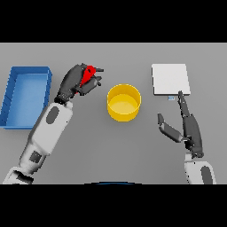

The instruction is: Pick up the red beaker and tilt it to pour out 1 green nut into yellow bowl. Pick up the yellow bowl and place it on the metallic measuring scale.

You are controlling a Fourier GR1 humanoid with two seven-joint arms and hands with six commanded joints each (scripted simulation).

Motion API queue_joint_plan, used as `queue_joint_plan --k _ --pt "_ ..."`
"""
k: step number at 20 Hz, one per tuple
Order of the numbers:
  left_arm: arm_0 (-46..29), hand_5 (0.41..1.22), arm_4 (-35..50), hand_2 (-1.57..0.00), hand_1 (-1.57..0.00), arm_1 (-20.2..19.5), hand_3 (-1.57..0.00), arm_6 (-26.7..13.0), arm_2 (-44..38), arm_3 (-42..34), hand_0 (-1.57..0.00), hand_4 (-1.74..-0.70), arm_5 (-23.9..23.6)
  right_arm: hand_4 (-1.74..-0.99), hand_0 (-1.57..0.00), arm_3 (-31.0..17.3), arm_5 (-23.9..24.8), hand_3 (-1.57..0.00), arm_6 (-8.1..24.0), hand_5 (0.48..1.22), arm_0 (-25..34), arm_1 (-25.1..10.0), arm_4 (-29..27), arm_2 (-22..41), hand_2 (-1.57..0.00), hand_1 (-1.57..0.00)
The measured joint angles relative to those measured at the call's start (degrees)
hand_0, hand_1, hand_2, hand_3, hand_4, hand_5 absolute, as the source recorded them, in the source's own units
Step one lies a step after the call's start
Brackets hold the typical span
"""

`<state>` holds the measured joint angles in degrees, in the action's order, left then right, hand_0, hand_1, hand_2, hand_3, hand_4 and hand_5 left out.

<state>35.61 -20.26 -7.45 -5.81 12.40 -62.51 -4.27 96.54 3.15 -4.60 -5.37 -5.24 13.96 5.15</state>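
Note:
My left hand (73,82) is curled round the red beaker (90,74), which is tilted with its mouth toward the right, left of the yellow bowl (124,102). The beaker is held above the table, apart from the bowl. I see no green nut in the bowl or elsewhere. The bowl stands at the table's middle. The metallic measuring scale (170,79), a pale square plate, lies at the back right. My right hand (190,126) rests open right of the bowl, its fingers pointing toward the scale's front edge.
A blue bin (9,99) stands at the left edge of the table, beside my left arm.

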Motion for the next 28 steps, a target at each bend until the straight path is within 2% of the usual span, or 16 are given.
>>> queue_joint_plan --k 4,5,8,10,11,13,14,16,18,22,23,28 --pt "4.0 1.133 -7.86 -1.57 -1.57 -2.95 -1.57 -5.2 6.12 2.14 -1.57 -1.74 0.13 -1.254 0.0 0.44 -0.21 0.0 0.66 0.687 0.35 0.54 0.11 0.61 0.0 0.0" --pt "5.02 1.132 -10.29 -1.57 -1.57 -3.38 -1.57 -5.89 8.45 2.69 -1.57 -1.74 0.43 -1.255 0.0 0.12 -0.39 0.0 1.65 0.689 0.91 0.09 -0.51 -0.09 0.0 0.0" --pt "8.63 1.161 -17.36 -1.57 -1.57 -5.22 -1.57 -8.84 14.78 4.13 -1.57 -1.74 2.24 -1.267 0.0 0.89 -0.86 0.0 0.64 0.698 -0.07 0.21 -0.62 0.38 0.0 0.0" --pt "10.86 1.182 -20.22 -1.57 -1.57 -5.66 -1.57 -9.03 17.95 5.66 -1.57 -1.74 3.73 -1.274 0.0 1.25 -0.39 0.0 0.92 0.702 -0.07 0.59 0.04 0.77 0.0 0.0" --pt "12.25 1.19 -21.46 -1.57 -1.57 -6.19 -1.57 -8.76 19.05 6.59 -1.57 -1.74 4.29 -1.274 0.0 1.41 -0.52 0.0 0.65 0.704 -0.65 0.62 -0.05 0.84 0.0 0.0" --pt "13.7 1.201 -23.63 -1.57 -1.57 -7.41 -1.57 -7.34 21.74 6.85 -1.57 -1.65 5.81 -1.284 0.0 1.67 -0.21 0.0 0.34 0.705 -1.25 0.88 0.31 1.08 0.0 0.0" --pt "15.06 1.205 -24.63 -1.57 -1.57 -8.09 -1.57 -6.84 23.0 7.27 -1.57 -1.67 7.18 -1.283 0.0 1.07 -0.48 0.0 0.88 0.702 -0.53 0.76 -0.38 0.61 0.0 0.0" --pt "17.89 1.211 -26.82 -1.57 -1.57 -8.15 -1.39 -6.61 26.13 8.42 -1.57 -1.69 10.07 -1.287 0.0 0.47 -0.45 0.0 -0.37 0.69 -0.75 1.47 -1.1 0.48 0.0 0.0" --pt "20.15 1.215 -28.21 -1.57 -1.57 -8.2 -1.28 -5.38 29.1 9.69 -1.57 -1.7 13.28 -1.292 0.0 0.17 -0.71 0.0 -0.12 0.678 -0.28 1.17 -2.39 -0.5 0.0 0.0" --pt "25.0 1.218 -31.45 -1.57 -1.57 -7.56 -1.45 -0.94 35.03 13.02 -1.57 -1.72 16.39 -1.294 0.0 0.74 -1.1 0.0 -1.33 0.653 -1.4 1.99 -3.89 -0.68 0.0 0.0" --pt "25.65 1.219 -32.37 -1.57 -1.57 -7.87 -1.47 0.21 36.73 12.85 -1.57 -1.73 16.94 -1.291 0.0 0.29 -0.93 0.0 -0.36 0.648 -0.19 2.1 -4.34 -1.09 0.0 0.0" --pt "29.29 1.22 -36.99 -1.57 -1.57 -7.22 -1.54 1.12 44.31 15.2 -1.57 -1.74 20.34 -1.291 0.0 0.23 -0.65 0.0 -1.25 0.631 -1.19 2.29 -3.7 -0.78 0.0 0.0"
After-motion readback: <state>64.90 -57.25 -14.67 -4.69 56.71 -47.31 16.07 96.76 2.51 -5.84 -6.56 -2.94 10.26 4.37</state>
